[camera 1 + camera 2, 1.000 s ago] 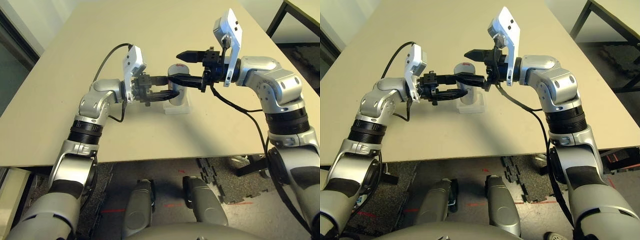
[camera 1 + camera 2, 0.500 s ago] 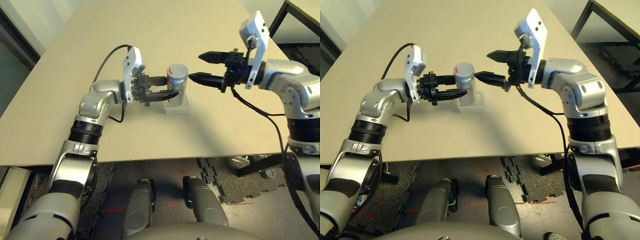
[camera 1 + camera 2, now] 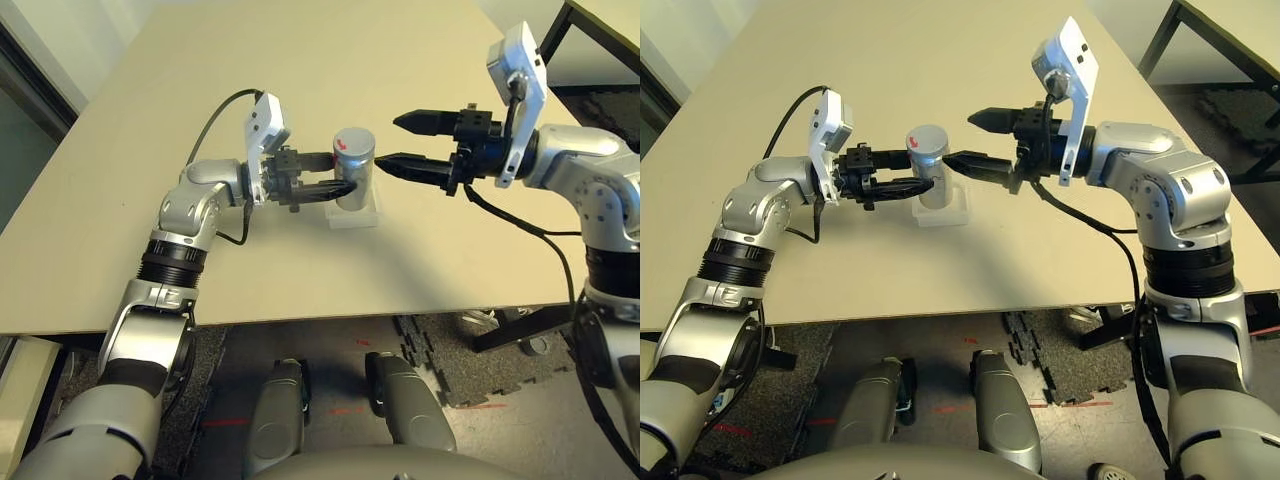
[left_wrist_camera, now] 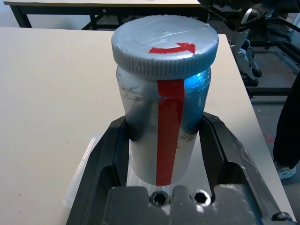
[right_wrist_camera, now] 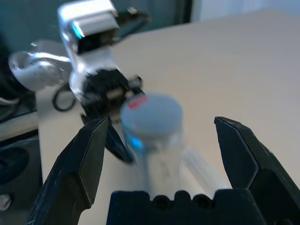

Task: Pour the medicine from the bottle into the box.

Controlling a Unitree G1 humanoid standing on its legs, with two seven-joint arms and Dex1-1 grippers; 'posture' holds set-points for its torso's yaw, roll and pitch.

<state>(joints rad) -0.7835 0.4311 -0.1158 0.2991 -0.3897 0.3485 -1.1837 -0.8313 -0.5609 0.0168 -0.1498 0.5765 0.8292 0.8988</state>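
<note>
Bottle (image 3: 353,168) stands upright at frame centre, base in or just over the clear box (image 3: 356,215) on the desk (image 3: 300,60); can't tell if it touches. Cap (image 4: 165,44) w/ red mark on, so no pill visible. Left gripper (image 3: 335,186) comes from the left, pinching the bottle around the middle of its body, fingers either side of the red label stripe. Right gripper (image 3: 408,142) sits right of centre, spread wide, tips near the cap but apart from it. Bottle looks rigid, light, smooth-sided, prob. slippery, so keep the body grip firm. Ribbed cap edge looks like the best hold for the right gripper to twist. Box is thin plastic, prob. slides easily.
</note>
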